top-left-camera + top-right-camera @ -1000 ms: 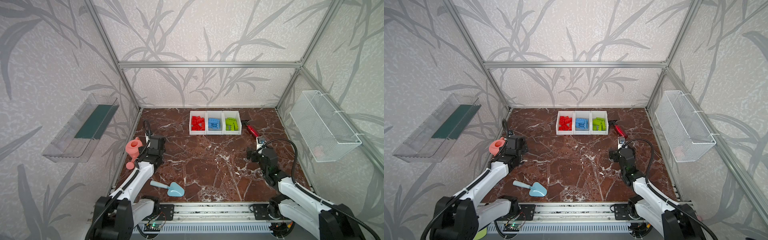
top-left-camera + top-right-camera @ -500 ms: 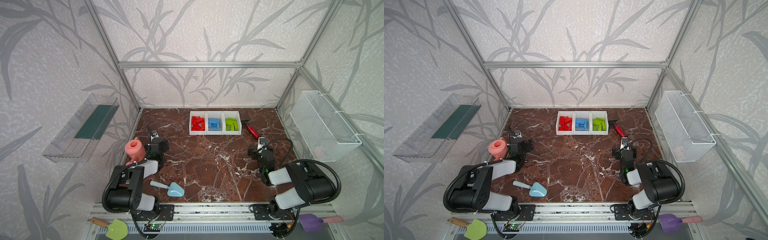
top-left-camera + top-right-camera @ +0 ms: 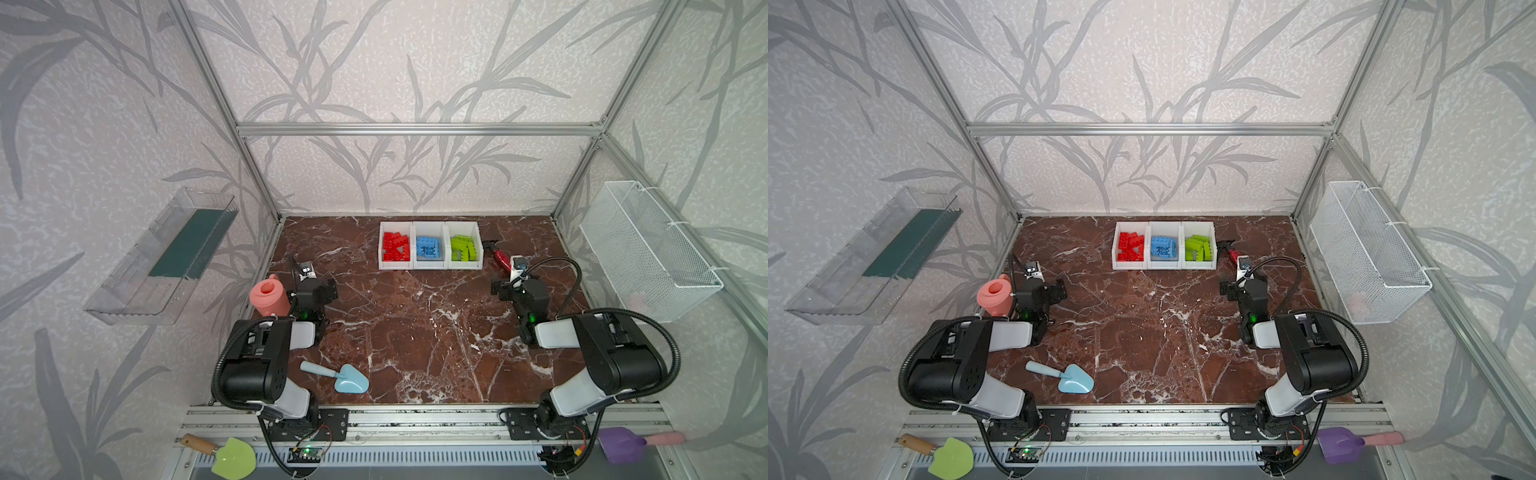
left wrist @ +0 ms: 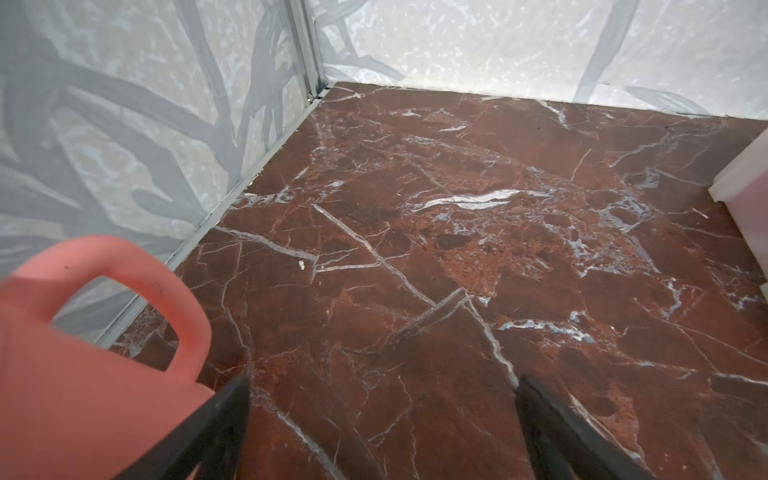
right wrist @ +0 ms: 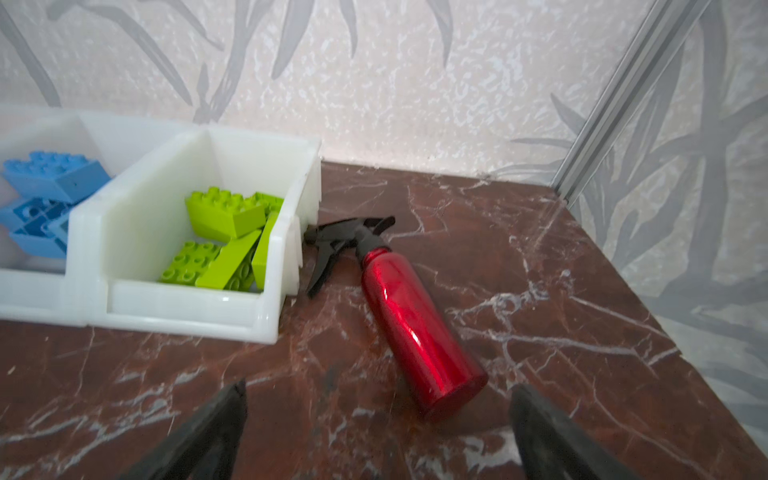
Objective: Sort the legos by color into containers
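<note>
The containers (image 3: 430, 264) (image 3: 1163, 266), three joined white bins, stand at the back of the marble floor. Red legos (image 3: 395, 246) (image 3: 1131, 247) fill the left bin, blue legos (image 3: 428, 247) (image 3: 1163, 246) the middle one, green legos (image 3: 463, 248) (image 3: 1199, 248) the right one. My left gripper (image 3: 328, 289) (image 4: 382, 415) stands open over bare floor at the left, with nothing in it. At the right my right gripper (image 3: 498, 289) (image 5: 378, 415) is open and empty, near the green legos (image 5: 224, 232) in the containers (image 5: 187, 307).
A pink watering can (image 3: 270, 297) (image 4: 83, 353) stands right beside the left gripper. A red spray bottle (image 3: 500, 259) (image 5: 411, 316) lies between the right bin and the right gripper. A blue scoop (image 3: 345, 378) lies at the front left. A wire basket (image 3: 648, 245) and a clear tray (image 3: 166, 257) hang on the side walls.
Both arms have folded back and upright over their bases at the front rail. The grippers stay low near the same spots. The legos and the containers have not moved.
</note>
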Robot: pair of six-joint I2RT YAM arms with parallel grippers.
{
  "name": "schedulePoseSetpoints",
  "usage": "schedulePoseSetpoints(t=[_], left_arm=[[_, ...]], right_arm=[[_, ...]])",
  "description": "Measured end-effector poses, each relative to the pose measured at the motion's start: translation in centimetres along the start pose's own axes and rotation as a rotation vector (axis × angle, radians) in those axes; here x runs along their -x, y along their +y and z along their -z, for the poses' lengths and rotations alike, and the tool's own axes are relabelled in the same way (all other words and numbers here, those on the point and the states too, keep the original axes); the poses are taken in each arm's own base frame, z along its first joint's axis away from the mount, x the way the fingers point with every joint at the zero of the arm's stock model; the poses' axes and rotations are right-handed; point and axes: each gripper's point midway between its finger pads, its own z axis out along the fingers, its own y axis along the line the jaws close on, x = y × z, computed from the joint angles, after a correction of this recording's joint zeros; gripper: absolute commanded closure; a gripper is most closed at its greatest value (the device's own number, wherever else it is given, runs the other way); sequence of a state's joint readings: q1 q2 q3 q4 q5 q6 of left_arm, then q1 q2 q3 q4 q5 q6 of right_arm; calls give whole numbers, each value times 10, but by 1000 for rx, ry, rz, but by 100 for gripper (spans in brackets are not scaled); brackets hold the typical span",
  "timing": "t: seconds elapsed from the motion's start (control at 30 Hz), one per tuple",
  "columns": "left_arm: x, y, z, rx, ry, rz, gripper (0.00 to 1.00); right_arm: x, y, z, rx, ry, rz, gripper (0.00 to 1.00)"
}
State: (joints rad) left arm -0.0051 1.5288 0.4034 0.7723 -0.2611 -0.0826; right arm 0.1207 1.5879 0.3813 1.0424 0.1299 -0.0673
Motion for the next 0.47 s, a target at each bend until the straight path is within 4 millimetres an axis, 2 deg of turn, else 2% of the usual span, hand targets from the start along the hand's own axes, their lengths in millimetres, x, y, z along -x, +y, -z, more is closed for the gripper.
schedulePoseSetpoints(t=[0.17, 0.47], left_arm=[[0, -1, 0, -6, 0, 0, 1], [0, -1, 0, -6, 1, 0, 1]], right_arm=[[-14, 5, 2, 42, 49, 6, 1], [-21, 16, 3, 112, 76, 13, 1]])
